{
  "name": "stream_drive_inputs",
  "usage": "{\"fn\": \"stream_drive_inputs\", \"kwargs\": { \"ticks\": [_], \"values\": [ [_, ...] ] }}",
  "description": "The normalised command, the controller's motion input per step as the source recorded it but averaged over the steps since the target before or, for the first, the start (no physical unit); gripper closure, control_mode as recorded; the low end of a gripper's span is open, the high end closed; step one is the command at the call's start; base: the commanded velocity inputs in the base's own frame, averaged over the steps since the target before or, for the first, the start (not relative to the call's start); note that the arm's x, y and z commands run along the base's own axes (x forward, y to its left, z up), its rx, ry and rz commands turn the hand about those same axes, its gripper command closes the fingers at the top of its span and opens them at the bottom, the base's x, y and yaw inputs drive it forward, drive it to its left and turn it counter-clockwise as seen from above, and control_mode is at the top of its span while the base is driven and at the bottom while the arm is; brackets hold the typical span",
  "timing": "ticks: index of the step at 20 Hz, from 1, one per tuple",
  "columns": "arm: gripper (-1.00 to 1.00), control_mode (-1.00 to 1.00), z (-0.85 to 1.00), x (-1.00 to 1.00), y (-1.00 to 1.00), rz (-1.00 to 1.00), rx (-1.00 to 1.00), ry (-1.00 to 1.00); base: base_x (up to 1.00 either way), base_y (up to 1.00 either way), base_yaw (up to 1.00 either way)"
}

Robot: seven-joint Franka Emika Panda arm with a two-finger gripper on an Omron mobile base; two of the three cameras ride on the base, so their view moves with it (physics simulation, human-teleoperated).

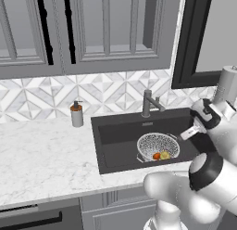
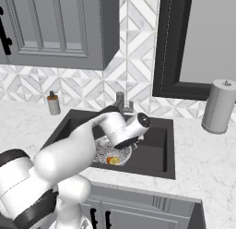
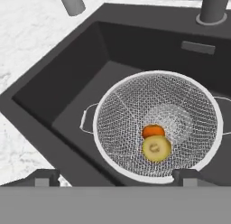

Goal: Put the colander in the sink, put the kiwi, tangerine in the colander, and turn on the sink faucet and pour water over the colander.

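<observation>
So, going left to right with the sink [image 1: 115, 131] as your anchor: out on the marble table [image 1: 41, 155] to the left of the sink you've got the grey soap pump bottle [image 1: 77, 114], standing upright near the back wall, apart from the basin. The sink faucet [image 1: 149, 104] stands on the rim behind the sink, roughly at the middle of its back edge, spout angled over the basin.

Inside the sink, the colander [image 3: 158, 123] sits upright on the floor of the basin, near the middle from left to right and toward the front part of it, with its wire handles sticking out to both sides. Down in the colander you've got both fruits: the tangerine [image 3: 153, 130] and the kiwi [image 3: 156, 148], touching each other, the kiwi with its pale face up. They lie off-centre, on the side of the colander nearer the front of the sink.

Your gripper [image 3: 115, 177] hangs above the sink, over the front rim of the colander, looking down into it. Its jaws are spread wide with nothing between them; the two fingertips [image 3: 43, 178] stand well apart.

Right of the sink on the table there's a paper towel roll [image 2: 219, 107], upright, well apart from the basin.
</observation>
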Motion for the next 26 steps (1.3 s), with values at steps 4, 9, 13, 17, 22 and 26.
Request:
{"fn": "stream_drive_inputs", "kwargs": {
  "ticks": [4,9,13,17,22,26],
  "values": [
    [-1.00,-1.00,0.56,-0.13,-0.03,0.00,0.00,-0.16,0.00,0.00,0.00],
    [-1.00,-1.00,0.39,-0.06,-0.14,0.04,0.01,-0.15,0.00,0.00,0.00],
    [-1.00,-1.00,0.22,-0.02,-0.11,0.09,0.00,-0.23,0.00,0.00,0.00],
    [-1.00,-1.00,0.07,0.03,-0.17,0.12,0.04,-0.22,0.00,0.00,0.00],
    [-1.00,-1.00,0.15,0.01,-0.19,0.15,0.05,-0.20,0.00,0.00,0.00],
    [-1.00,-1.00,0.02,0.29,-0.21,0.10,0.04,-0.14,0.00,0.00,0.00]
  ]
}}
